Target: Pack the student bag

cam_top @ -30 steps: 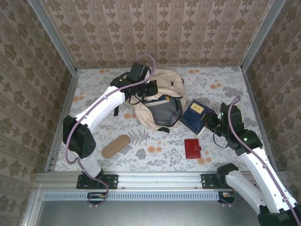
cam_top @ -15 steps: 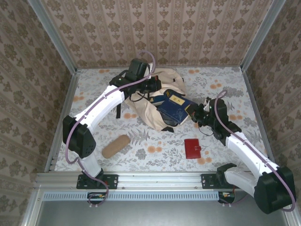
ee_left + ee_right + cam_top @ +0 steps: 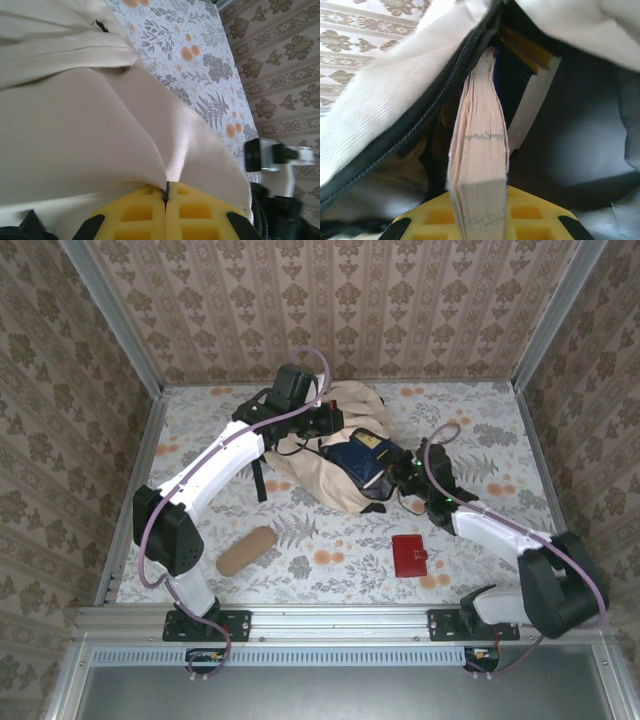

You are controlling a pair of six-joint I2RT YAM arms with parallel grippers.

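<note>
The beige student bag (image 3: 335, 475) lies at the middle back of the table with its mouth held open. My left gripper (image 3: 326, 424) is shut on a fold of the bag's cream fabric (image 3: 75, 135) at the upper rim; the yellow fingers (image 3: 145, 212) pinch it tight. My right gripper (image 3: 396, 473) is shut on a thick blue book (image 3: 361, 454), which sits partway inside the opening. In the right wrist view the book's page edges (image 3: 480, 160) stand between the yellow fingers (image 3: 530, 212), just under the bag's black zipper (image 3: 427, 117). Deeper inside is a blue and yellow-orange cover (image 3: 527, 107).
A red wallet (image 3: 409, 556) lies on the floral table in front of the bag. A tan cylindrical pouch (image 3: 246, 550) lies at the front left. Patterned walls close in the table on three sides. The right arm (image 3: 275, 155) shows beyond the bag's edge.
My right gripper carried the blue book leftward from the table beside the bag into the bag's mouth. The left gripper kept its hold on the rim.
</note>
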